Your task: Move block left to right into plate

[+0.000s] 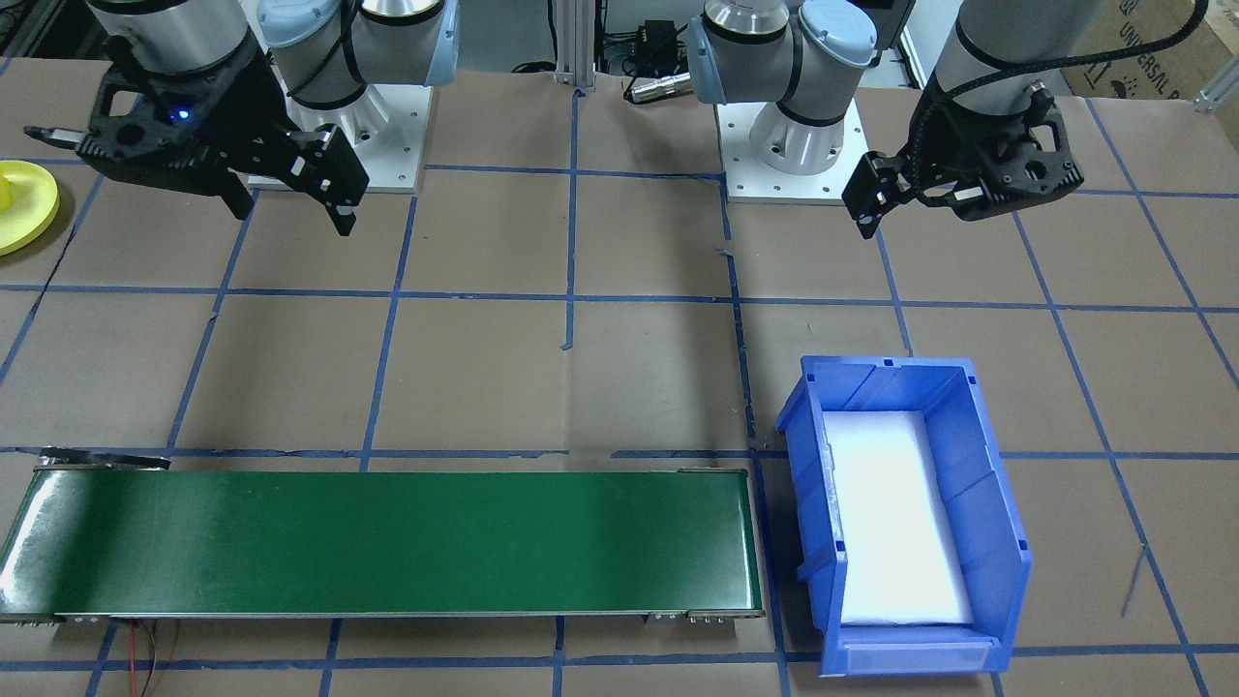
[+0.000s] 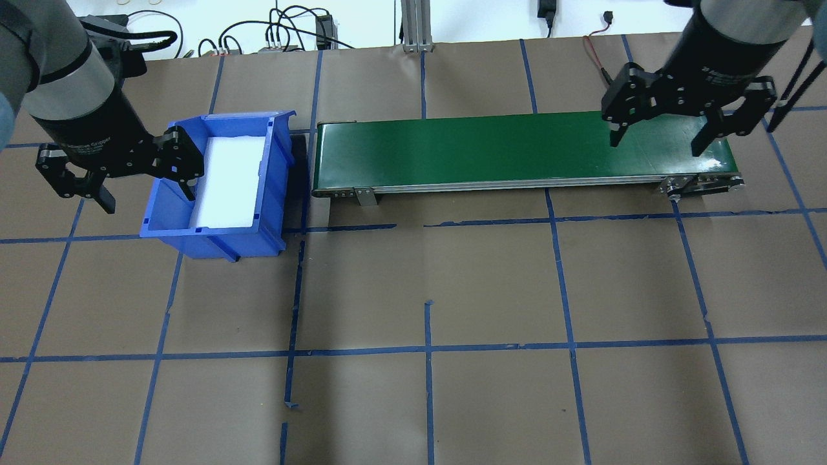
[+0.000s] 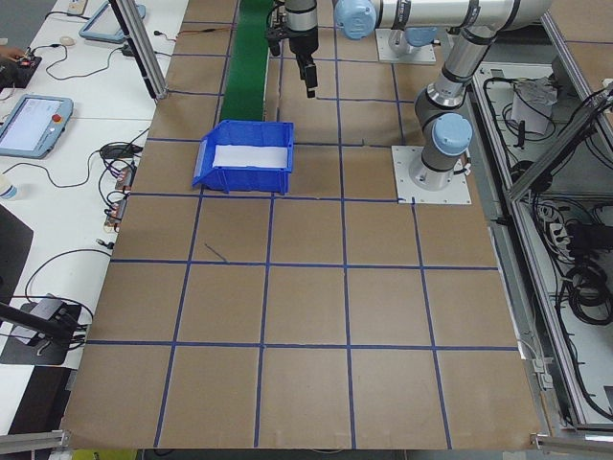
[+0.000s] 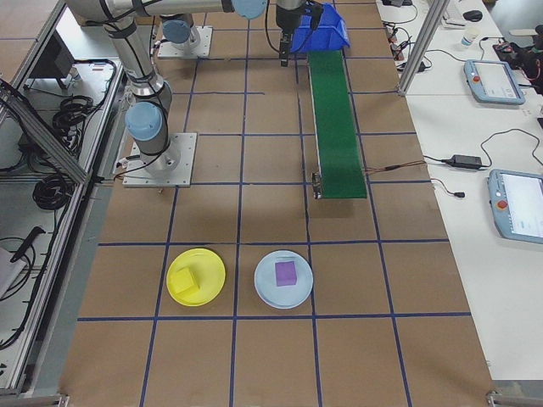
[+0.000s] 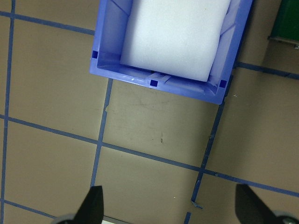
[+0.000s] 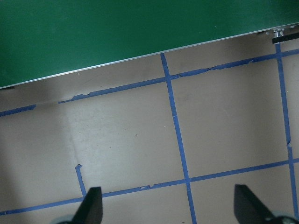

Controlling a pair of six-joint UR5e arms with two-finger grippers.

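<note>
Here, your yellow plate (image 4: 196,275) sits on the tabletop (image 4: 254,212) past the near end of the green conveyor (image 4: 336,119) in the right-side view, with a yellow block (image 4: 184,281) resting inside it. Just beside it lies a pale blue plate (image 4: 283,279) holding a purple block (image 4: 286,273); the two plates are close but their rims do not touch. In the front-facing view you only get a sliver of the yellow plate (image 1: 21,205), cut off by the frame's left edge, and the overhead view leaves both plates out entirely.

The right end effector (image 2: 672,132) hangs above the bare tabletop beside the conveyor with its fingers spread and nothing between them. Its wrist view shows only the two dark fingertips (image 6: 92,205) at the bottom edge, over brown paper and blue tape lines, with the belt across the top.

The left end effector (image 2: 145,184) hovers above the bare tabletop short of the blue bin, released and empty. One finger overlaps the bin's rim in the overhead view, but it does not touch. The white foam pad (image 2: 229,181) covers the bin's floor. From the left wrist view the bin (image 5: 154,79) is cropped at the top.

In both side views the end effectors are small and far off, and hard to read.
</note>
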